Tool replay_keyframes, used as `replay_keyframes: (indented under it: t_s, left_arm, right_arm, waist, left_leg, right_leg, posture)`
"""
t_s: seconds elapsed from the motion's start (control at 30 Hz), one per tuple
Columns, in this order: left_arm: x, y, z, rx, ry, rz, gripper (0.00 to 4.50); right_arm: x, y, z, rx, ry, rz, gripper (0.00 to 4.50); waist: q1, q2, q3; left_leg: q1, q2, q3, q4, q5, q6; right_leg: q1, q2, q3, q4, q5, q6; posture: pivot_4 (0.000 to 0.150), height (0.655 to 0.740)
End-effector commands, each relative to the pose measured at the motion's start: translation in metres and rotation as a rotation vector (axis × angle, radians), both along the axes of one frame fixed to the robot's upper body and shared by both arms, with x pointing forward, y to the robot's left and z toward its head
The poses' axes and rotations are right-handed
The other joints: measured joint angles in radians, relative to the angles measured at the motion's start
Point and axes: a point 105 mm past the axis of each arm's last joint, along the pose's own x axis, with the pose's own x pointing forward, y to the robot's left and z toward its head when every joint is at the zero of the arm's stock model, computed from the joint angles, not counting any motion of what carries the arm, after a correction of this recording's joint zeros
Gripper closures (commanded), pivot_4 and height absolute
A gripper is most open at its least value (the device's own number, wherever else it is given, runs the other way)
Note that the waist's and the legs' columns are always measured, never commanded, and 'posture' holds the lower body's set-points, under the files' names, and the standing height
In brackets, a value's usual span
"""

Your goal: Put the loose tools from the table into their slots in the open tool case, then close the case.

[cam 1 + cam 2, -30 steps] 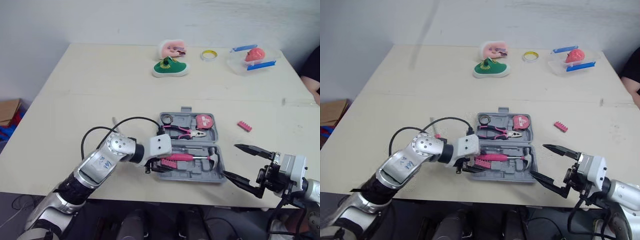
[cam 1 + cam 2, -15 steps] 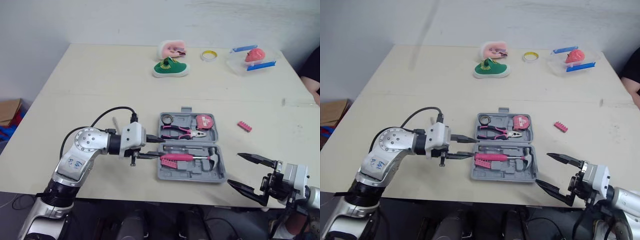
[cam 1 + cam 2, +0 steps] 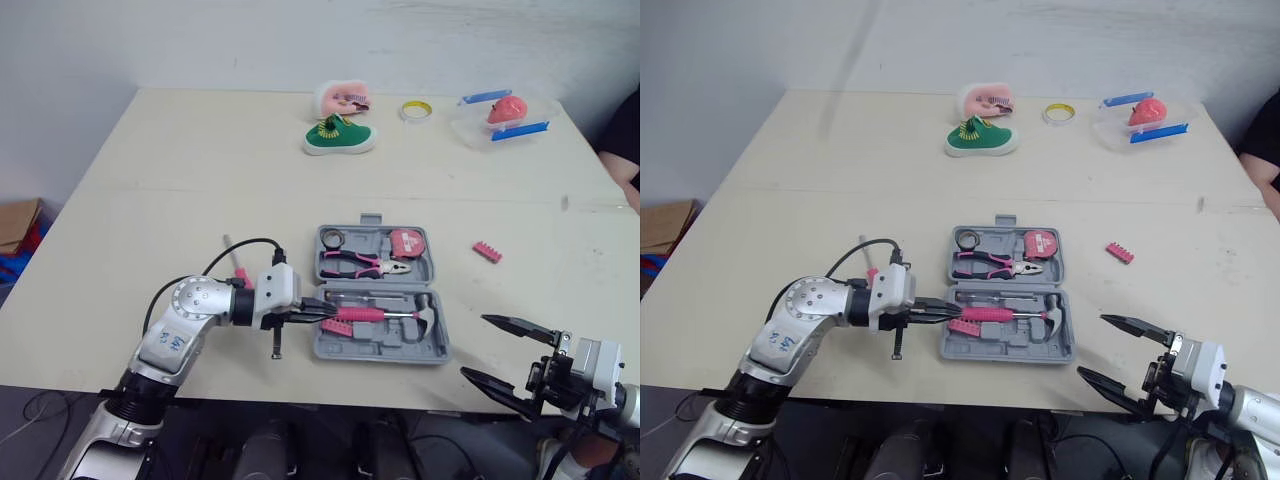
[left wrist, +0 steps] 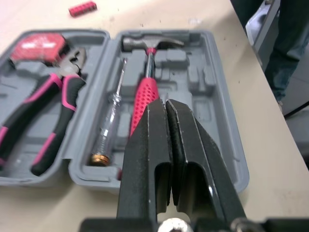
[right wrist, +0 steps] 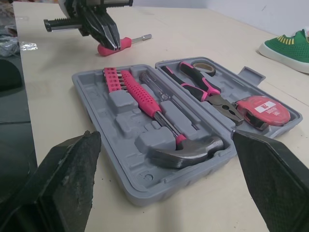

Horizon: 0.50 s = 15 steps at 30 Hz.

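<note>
Grey plastic tool case (image 3: 380,305) lies open on the cream desk (image 3: 200,160) right at the left claw (image 3: 322,312), whose black fingers are pressed together on nothing, tips over the pink-handled hammer (image 4: 143,94) seated in the case. The right claw (image 3: 476,346) is spread wide and empty, off the case's near right corner and apart from it. A ridged pink bit strip (image 3: 488,252) lies loose on the desk beyond this claw.

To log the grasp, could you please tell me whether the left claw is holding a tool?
No, the left claw is shut and empty, its tip by the handle of the hammer.
</note>
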Motion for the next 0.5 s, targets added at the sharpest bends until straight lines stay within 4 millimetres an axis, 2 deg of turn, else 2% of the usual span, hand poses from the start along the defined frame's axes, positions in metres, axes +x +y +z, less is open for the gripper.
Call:
replay_keyframes:
  t_s: [0.03,0.23,0.33,0.5]
  left_arm:
    - [-0.001,-0.001,-0.008,0.029,0.006,0.001,4.47]
    - [-0.003,0.001,-0.028,0.116,0.076,0.000,4.47]
    - [-0.005,0.004,-0.042,0.203,0.106,0.009,4.47]
    - [-0.006,0.007,-0.062,0.293,0.215,0.078,4.47]
  right_arm:
    - [-0.001,-0.005,0.006,0.000,-0.044,-0.017,0.00]
    - [-0.002,-0.005,0.005,0.000,-0.050,-0.017,0.00]
    - [-0.003,-0.006,0.004,0.000,-0.050,-0.018,0.00]
    - [-0.003,-0.007,0.004,-0.002,-0.054,-0.021,0.00]
  waist:
    - [-0.001,0.000,0.000]
    - [-0.001,0.000,0.000]
    - [-0.001,0.001,0.000]
    - [-0.001,0.007,-0.005]
  left_leg:
    - [0.000,0.000,0.000,0.000,0.000,0.000]
    - [0.001,0.000,0.000,0.000,0.000,0.000]
    - [0.008,0.000,0.000,-0.002,-0.001,0.000]
    - [0.013,0.001,-0.001,-0.004,-0.007,0.000]
  right_leg:
    - [0.000,0.000,0.000,0.000,0.000,0.000]
    - [0.001,0.000,0.000,0.000,0.000,0.000]
    - [0.007,-0.001,0.000,-0.002,0.000,0.000]
    - [0.014,0.000,0.000,-0.005,0.000,0.000]
  posture:
    - [0.150,0.7400]
    - [0.150,0.7400]
    - [0.150,0.7400]
    - [0.150,0.7400]
